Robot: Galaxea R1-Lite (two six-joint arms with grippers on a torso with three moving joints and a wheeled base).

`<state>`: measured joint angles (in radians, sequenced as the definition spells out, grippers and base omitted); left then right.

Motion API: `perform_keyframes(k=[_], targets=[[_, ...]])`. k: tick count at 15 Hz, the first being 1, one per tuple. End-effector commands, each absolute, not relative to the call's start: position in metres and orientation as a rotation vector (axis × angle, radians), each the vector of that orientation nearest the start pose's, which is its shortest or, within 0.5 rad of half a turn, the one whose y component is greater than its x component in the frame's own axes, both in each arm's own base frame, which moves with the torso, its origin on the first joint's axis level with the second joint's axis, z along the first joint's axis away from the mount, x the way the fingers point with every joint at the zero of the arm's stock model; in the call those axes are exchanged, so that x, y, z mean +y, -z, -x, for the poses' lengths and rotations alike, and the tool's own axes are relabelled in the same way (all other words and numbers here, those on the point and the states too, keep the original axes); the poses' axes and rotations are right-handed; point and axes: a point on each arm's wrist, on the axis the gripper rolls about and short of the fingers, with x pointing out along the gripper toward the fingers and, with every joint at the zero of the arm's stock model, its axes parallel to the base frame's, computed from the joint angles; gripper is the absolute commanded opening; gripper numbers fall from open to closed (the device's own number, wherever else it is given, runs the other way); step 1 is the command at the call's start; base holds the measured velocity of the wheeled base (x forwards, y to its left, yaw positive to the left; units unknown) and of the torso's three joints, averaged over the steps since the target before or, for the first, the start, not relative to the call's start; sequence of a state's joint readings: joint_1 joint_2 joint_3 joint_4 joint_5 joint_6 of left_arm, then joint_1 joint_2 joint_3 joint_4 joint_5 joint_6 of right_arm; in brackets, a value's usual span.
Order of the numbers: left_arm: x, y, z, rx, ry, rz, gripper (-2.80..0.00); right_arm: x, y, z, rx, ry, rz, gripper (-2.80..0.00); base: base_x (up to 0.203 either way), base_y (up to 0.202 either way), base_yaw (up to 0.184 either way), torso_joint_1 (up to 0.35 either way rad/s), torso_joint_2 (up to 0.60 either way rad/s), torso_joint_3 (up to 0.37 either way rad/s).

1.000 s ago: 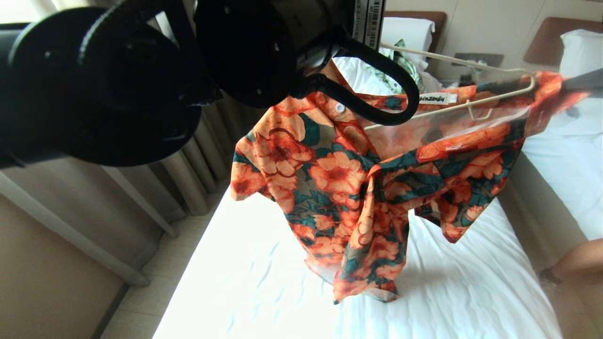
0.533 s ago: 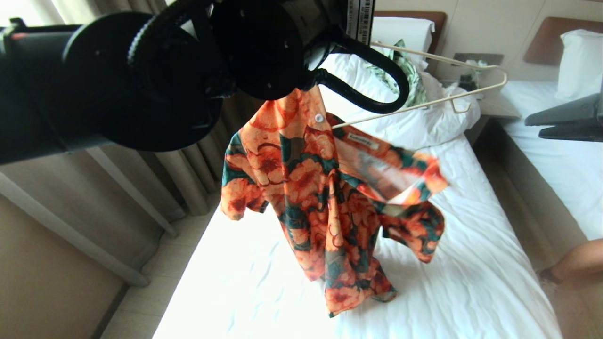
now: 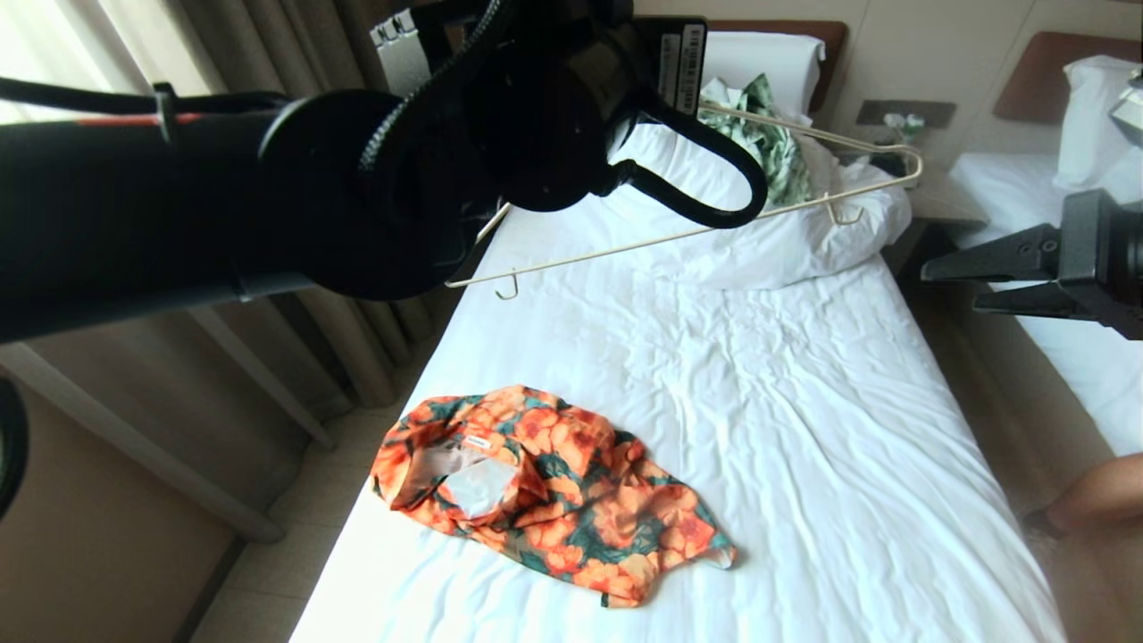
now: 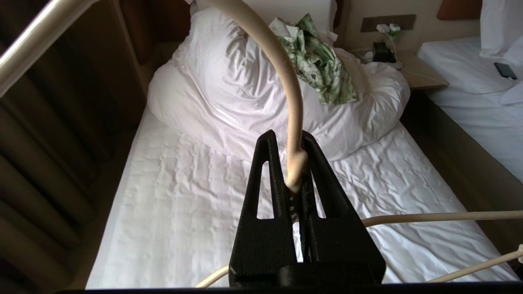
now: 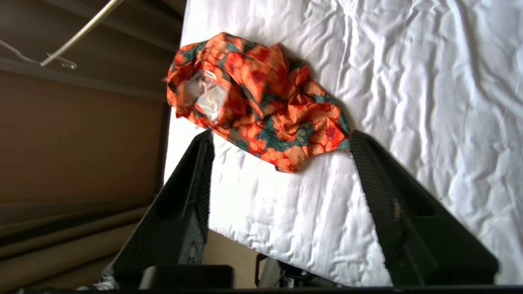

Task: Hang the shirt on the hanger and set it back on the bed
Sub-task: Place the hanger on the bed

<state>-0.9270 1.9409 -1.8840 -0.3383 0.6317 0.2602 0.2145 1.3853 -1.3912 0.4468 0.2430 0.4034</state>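
The shirt (image 3: pixel 545 491), orange-flowered with dark green leaves, lies crumpled on the bed (image 3: pixel 804 446) near its left front edge, collar label up. In the right wrist view the shirt (image 5: pixel 261 102) lies far below on the white sheet (image 5: pixel 408 81). The cream wire hanger (image 3: pixel 580 257) hangs bare in the air above the bed. My left gripper (image 4: pixel 287 139) is shut on the hanger (image 4: pixel 294 102) at the base of its hook. My left arm (image 3: pixel 357 179) fills the top left of the head view. My right gripper (image 3: pixel 951 290) is open and empty at the right, its fingers (image 5: pixel 192 183) wide apart.
A green-and-white leaf-print garment (image 3: pixel 768 134) lies on the bunched duvet (image 3: pixel 786 241) by the headboard. A nightstand (image 3: pixel 938 196) and a second bed (image 3: pixel 1072 357) stand to the right. Curtains (image 3: pixel 357 339) run along the left. Part of a person's limb (image 3: pixel 1098 491) shows at the right edge.
The shirt slid off the hanger and dropped onto the bed. My right gripper opened, let go of the shirt and moved down and to the left. The hanger now hangs bare.
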Motion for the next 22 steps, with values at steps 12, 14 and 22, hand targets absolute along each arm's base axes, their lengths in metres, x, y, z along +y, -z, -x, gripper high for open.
perform_keyframes(k=[12, 14, 22], targets=[[-0.288, -0.174, -0.276, 0.303, 0.344, -0.313, -2.80, 0.029, -0.347, -0.176, 0.387, -0.305, -0.419, -2.80, 0.000, 0.000, 0.000, 0.000, 0.00, 0.000], [-0.285, -0.141, -0.290, 0.397, 0.368, -0.309, -2.80, 0.026, -0.353, -0.170, 0.347, -0.300, -0.419, -2.80, 0.000, 0.000, 0.000, 0.000, 0.00, 0.000], [-0.248, -0.022, -0.382, 0.592, 0.297, -0.255, -2.80, 0.023, -0.357, -0.159, 0.317, -0.308, -0.397, -2.80, 0.000, 0.000, 0.000, 0.000, 0.00, 0.000]])
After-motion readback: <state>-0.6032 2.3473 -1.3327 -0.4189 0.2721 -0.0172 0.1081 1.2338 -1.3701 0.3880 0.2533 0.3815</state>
